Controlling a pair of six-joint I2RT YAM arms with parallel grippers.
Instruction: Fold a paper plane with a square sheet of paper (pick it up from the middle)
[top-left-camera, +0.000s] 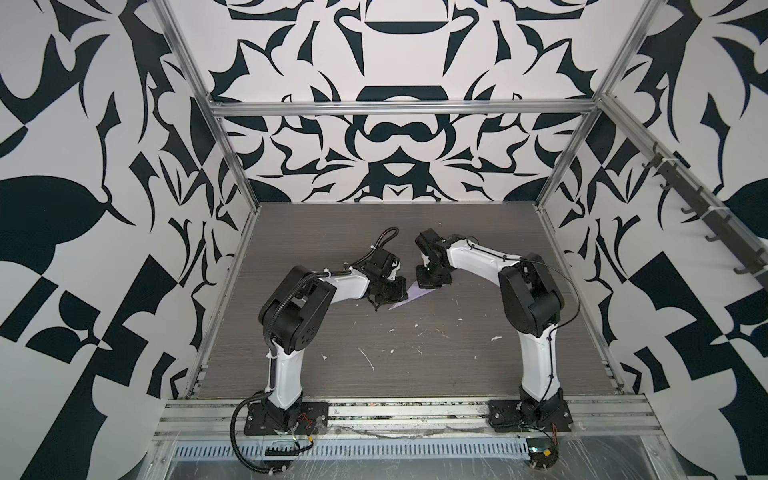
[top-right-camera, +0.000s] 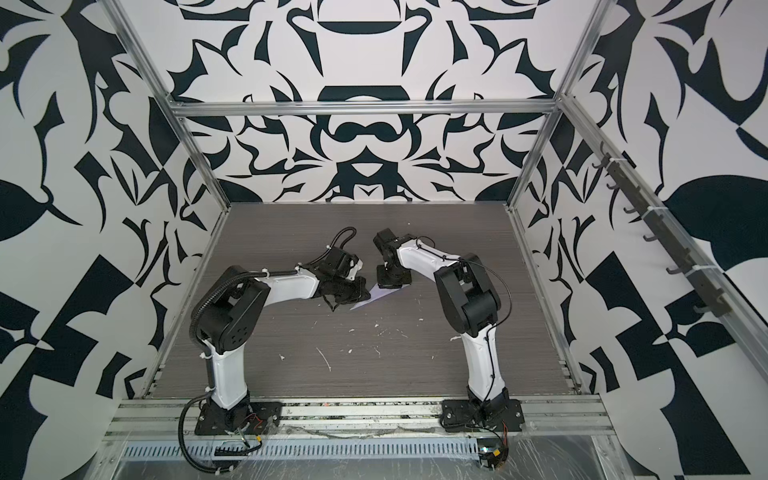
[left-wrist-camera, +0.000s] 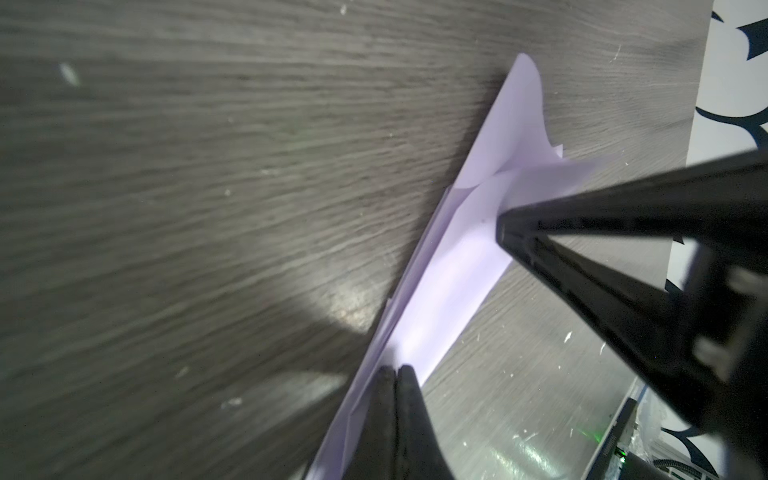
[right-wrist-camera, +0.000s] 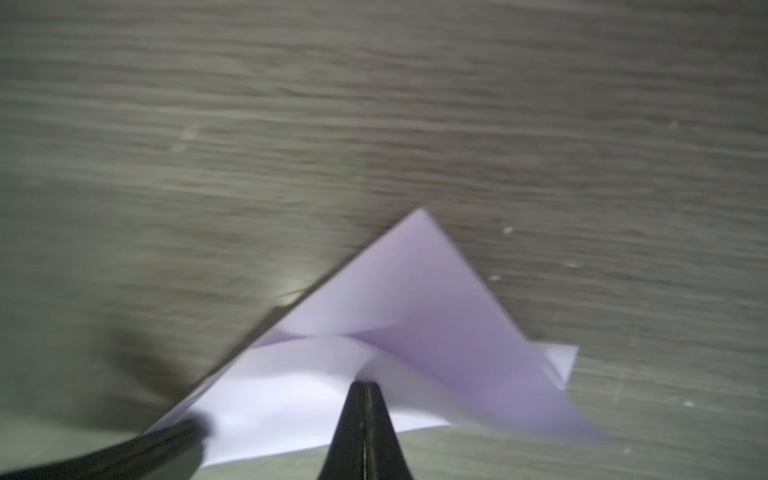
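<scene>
The lilac sheet of paper (top-left-camera: 419, 296) (top-right-camera: 384, 293) lies on the grey wood-grain table, folded into a long slim dart, the paper plane's shape. In the left wrist view the paper (left-wrist-camera: 449, 291) runs as a narrow strip with layered flaps at its far end. My left gripper (left-wrist-camera: 392, 370) (top-left-camera: 392, 295) is shut, its tips resting on the strip. My right gripper (right-wrist-camera: 363, 384) (left-wrist-camera: 503, 224) (top-left-camera: 432, 281) is shut too, its tips against a raised flap of the paper (right-wrist-camera: 407, 299). Both arms hide most of the paper in both top views.
Small white flecks (top-left-camera: 368, 359) are scattered over the table's near half. Patterned black-and-white walls and an aluminium frame (top-left-camera: 399, 109) enclose the table on three sides. The arm bases (top-left-camera: 286, 415) sit on a rail at the front edge.
</scene>
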